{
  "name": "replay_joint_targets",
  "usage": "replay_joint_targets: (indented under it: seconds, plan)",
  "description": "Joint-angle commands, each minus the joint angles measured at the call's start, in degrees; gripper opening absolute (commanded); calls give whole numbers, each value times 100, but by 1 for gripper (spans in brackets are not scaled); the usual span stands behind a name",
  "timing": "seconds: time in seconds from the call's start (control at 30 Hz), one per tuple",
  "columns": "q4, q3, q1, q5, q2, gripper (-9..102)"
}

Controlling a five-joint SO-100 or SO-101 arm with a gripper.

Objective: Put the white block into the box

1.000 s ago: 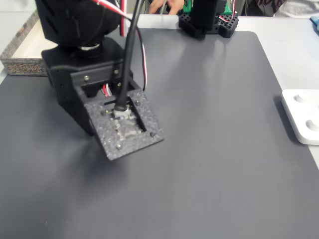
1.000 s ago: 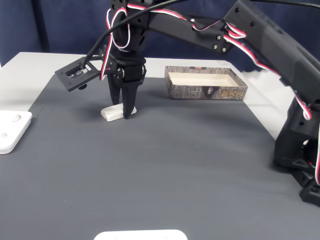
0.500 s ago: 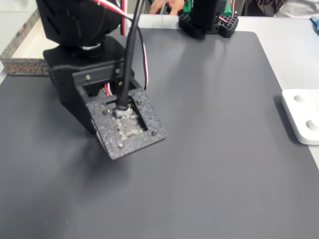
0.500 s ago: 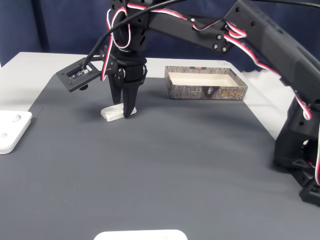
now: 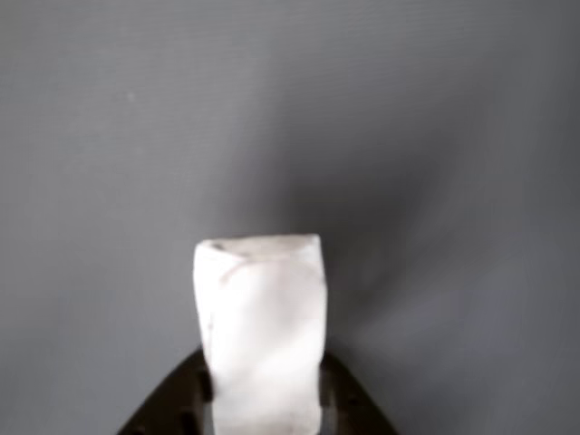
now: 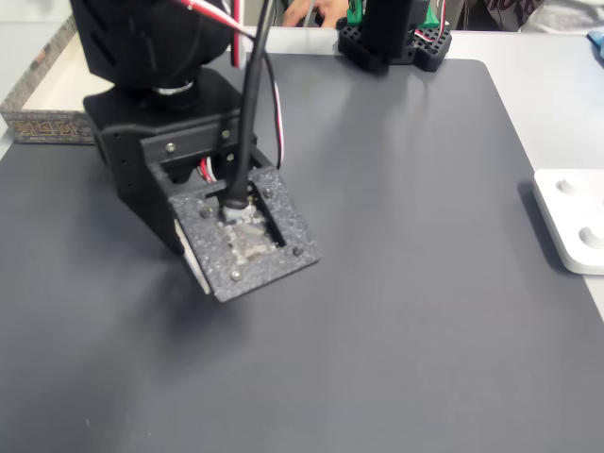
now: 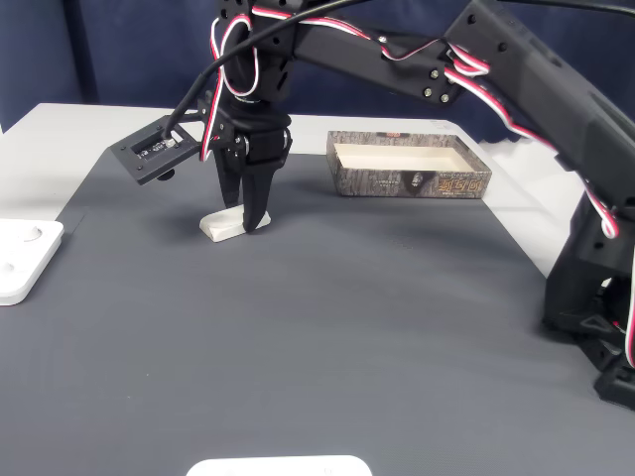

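Observation:
The white block (image 5: 261, 326) lies on the dark grey mat, with a black finger against each side of its near end. My gripper (image 5: 263, 394) is shut on it. In a fixed view the gripper (image 7: 250, 220) points straight down at the block (image 7: 220, 227), which rests on the mat and sticks out to the left. In the fixed view from above, a white edge of the block (image 6: 189, 259) peeks out under the wrist's camera mount. The box (image 7: 412, 184) stands open behind and to the right of the gripper, a short way off. Its corner (image 6: 42, 125) shows at the left edge.
A flat white plate with round knobs (image 6: 572, 223) lies at the mat's edge (image 7: 20, 260). Another white piece (image 7: 278, 466) sits at the front edge. The arm's base (image 7: 595, 297) stands at the right. A person's hand (image 6: 307, 11) is at the far side.
The wrist and its camera mount have shifted slightly, and a white edge of the block has come into sight beneath the mount. The block stays on the mat in the same spot.

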Motion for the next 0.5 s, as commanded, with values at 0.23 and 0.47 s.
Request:
replay_joint_targets:
  seconds: [0.23, 0.47]
  plan:
    - [202, -105, -141, 9, 589, -2]
    - [211, -114, -132, 18, 580, -2]
